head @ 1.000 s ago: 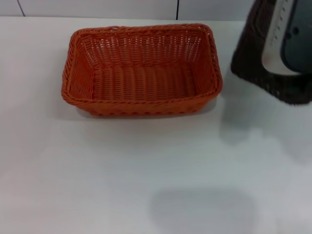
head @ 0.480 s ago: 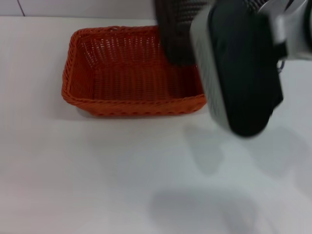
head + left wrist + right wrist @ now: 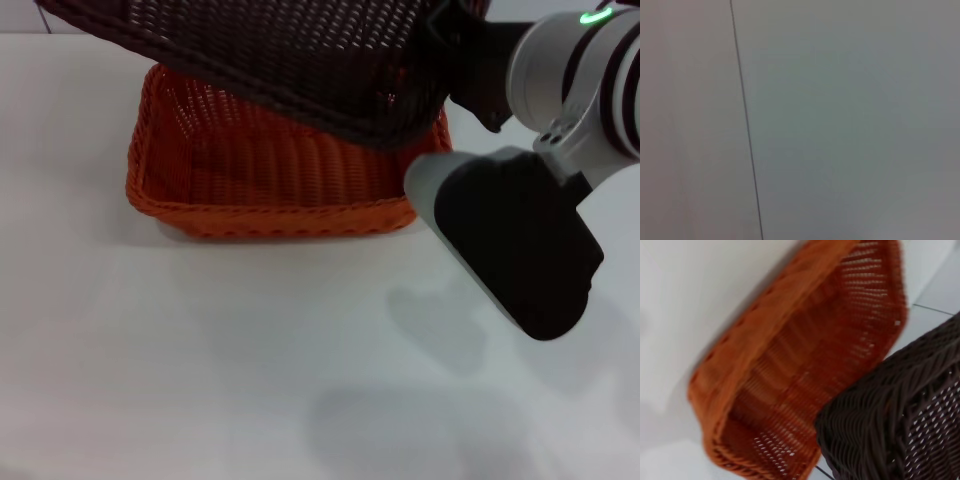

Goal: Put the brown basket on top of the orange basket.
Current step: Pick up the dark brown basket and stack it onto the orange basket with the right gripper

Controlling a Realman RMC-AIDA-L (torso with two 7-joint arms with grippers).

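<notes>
The orange basket [image 3: 270, 216] stands on the white table, at the back left of centre. The brown basket [image 3: 290, 60] hangs tilted in the air above it and covers its far and right parts. My right gripper [image 3: 455, 50] holds the brown basket at its right end; the fingers are mostly hidden behind the weave. The right wrist view shows the brown basket's corner [image 3: 895, 425] close above the orange basket's inside [image 3: 790, 365], the two apart. My left gripper is out of view.
The white table [image 3: 200, 350] stretches in front of the baskets. My right arm's forearm [image 3: 510, 240] hangs over the table's right side. The left wrist view shows only a pale panel with a dark seam [image 3: 746, 125].
My right arm has swung the brown basket from the right side leftward, to above the orange basket. The orange basket has not moved.
</notes>
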